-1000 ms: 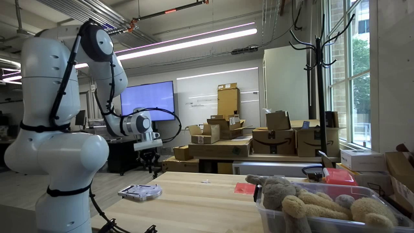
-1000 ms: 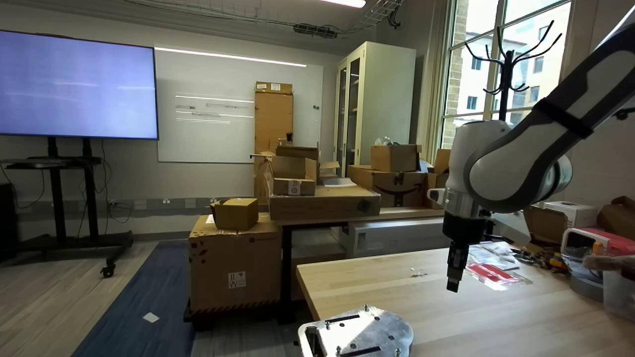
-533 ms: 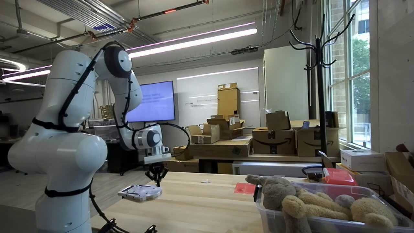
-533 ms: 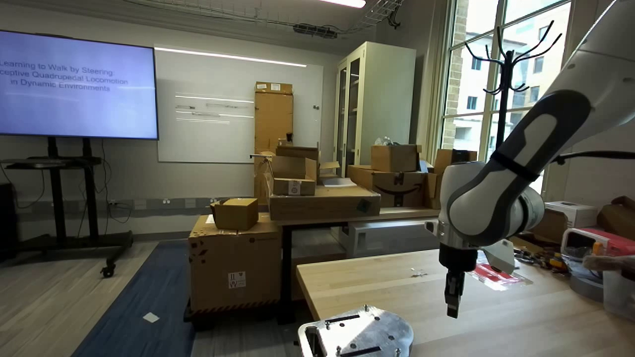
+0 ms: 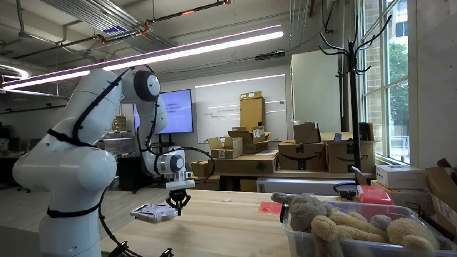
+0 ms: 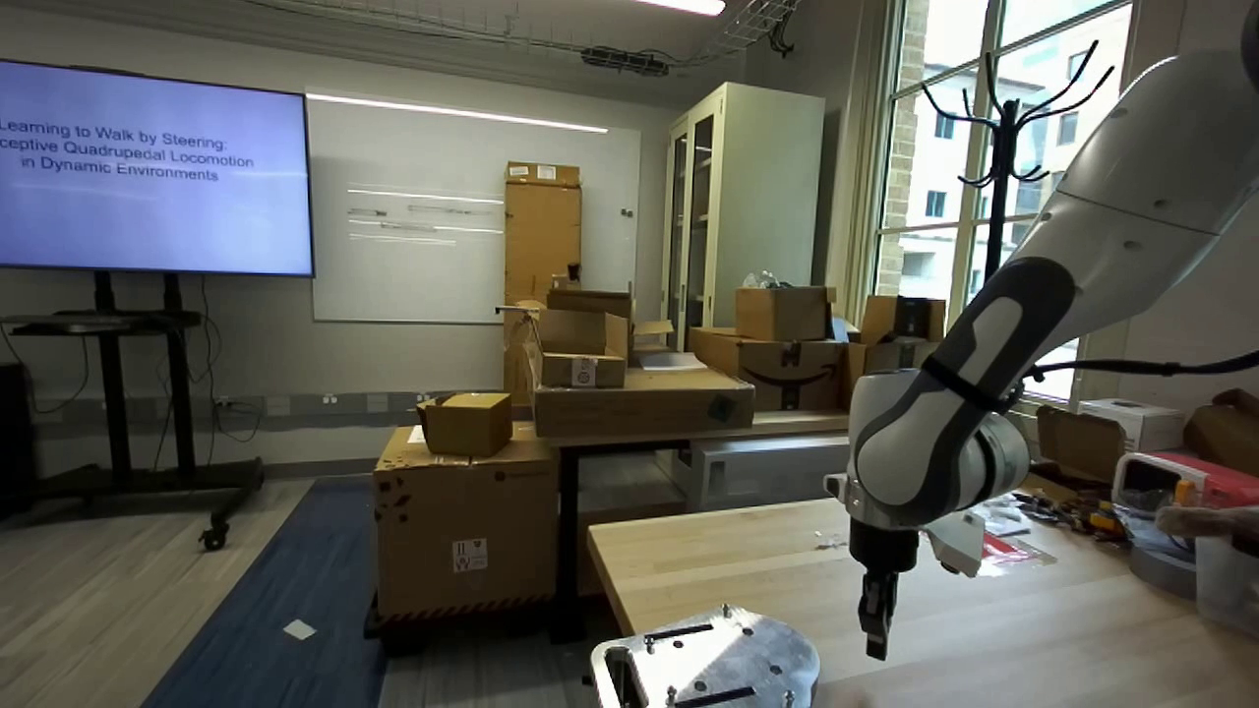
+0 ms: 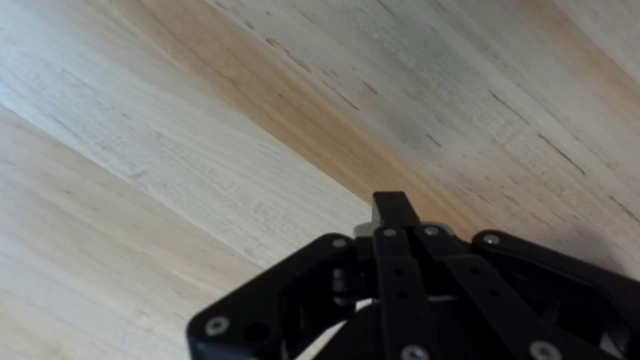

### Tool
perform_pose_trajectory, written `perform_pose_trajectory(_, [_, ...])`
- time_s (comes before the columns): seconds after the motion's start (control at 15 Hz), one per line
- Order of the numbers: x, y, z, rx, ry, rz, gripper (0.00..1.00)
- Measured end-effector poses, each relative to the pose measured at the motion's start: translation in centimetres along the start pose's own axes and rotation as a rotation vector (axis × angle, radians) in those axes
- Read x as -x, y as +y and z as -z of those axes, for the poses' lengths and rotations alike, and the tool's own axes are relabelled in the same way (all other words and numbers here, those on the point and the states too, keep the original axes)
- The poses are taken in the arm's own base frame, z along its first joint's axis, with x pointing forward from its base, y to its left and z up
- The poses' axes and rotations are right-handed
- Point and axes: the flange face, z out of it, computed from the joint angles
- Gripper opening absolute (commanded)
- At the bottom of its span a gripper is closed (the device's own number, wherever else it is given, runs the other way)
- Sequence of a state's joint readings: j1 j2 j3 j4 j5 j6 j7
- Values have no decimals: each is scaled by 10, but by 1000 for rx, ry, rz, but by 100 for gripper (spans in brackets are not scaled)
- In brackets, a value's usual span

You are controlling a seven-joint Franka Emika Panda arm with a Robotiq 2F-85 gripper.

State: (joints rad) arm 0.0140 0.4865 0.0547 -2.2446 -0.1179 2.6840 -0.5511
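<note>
Counter: pale wood, bottom middle in an exterior view | clear bin: lower right there, holding plush toys | metal plate: bottom centre in an exterior view, at the counter's edge | gripper: pressed together, lower right in wrist view, hanging above the counter near the metal plate

Silver metal plate, one end rounded, top carrying holes, dark strips and small upright pins, lies flat at the edge of the pale wood counter.
</note>
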Motion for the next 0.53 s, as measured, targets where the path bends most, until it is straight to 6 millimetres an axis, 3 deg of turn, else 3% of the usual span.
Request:
perform_pose_trajectory(0.13, [-6,3,-6,-3,2,2,6])
perform_pose_trajectory(0.2, [-9,5,-8,-3,4,3,28])
perform_pose_trajectory(0.33, [-12,8,-10,-3,6,4,32])
perform_pose_trajectory(0.53, [-15,12,-10,5,9,10,53])
